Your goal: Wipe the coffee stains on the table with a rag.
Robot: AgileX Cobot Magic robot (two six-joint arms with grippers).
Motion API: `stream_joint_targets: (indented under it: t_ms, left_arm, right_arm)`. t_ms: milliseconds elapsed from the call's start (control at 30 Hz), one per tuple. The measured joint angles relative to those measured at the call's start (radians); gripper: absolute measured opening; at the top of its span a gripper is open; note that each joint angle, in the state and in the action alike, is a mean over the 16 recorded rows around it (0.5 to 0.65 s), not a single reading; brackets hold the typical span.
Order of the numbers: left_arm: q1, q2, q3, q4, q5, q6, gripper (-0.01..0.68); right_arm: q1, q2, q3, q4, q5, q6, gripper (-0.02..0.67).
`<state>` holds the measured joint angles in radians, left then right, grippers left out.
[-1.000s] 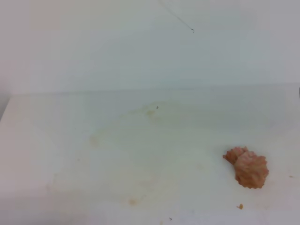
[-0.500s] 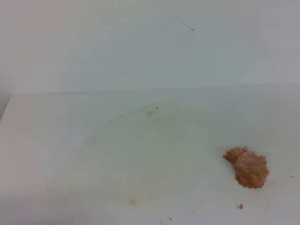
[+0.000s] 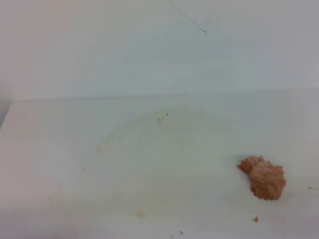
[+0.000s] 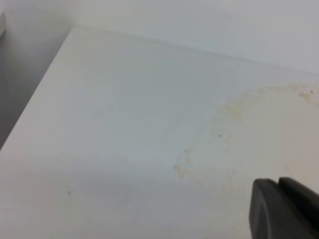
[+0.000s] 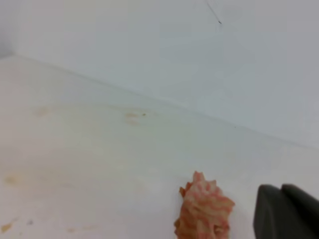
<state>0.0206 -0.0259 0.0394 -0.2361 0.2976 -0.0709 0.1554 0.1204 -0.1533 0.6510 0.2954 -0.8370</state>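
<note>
You are at the end of the job or very close to it: the rag (image 3: 263, 178) lies loose on the counter (image 3: 60, 149), held by nothing, near the right edge toward the front. The coffee stains (image 3: 149, 119) are now only a faint tan ring and smudges across the middle, with a darker speck near the front edge. If you judge those traces worth another pass, you must first pick the rag up again.

The right tool (image 5: 284, 211) shows its dark tips pressed together and empty, just right of the rag in its wrist view. The left tool (image 4: 281, 206) also looks closed with nothing in it, over the stain's fringe.

Room is generous: the counter lies bare to the left and behind, up to the back wall. A tiny orange crumb (image 3: 255, 218) sits just in front of the rag.
</note>
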Motion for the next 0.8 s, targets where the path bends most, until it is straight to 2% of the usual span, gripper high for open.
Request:
stream_joint_targets:
  t_ms: [233,467,567,800]
  left_arm:
    - [0.001,0.0,0.0,0.0,0.0,0.0,0.001]
    - [0.002,0.0,0.0,-0.001,0.0,0.0,0.001]
    - [0.002,0.0,0.0,-0.001,0.0,0.0,0.001]
    - [0.002,0.0,0.0,0.0,0.0,0.0,0.001]
  right_arm:
    - [-0.045,-0.121,0.138,-0.01,-0.088,0.011,-0.003]
    - [-0.06,-0.147,0.189,-0.055,-0.143,0.062,-0.003]
    - [-0.064,-0.147,0.19,-0.14,-0.133,0.161,-0.003]
    - [-0.074,-0.15,0.19,-0.425,-0.064,0.523,-0.003]
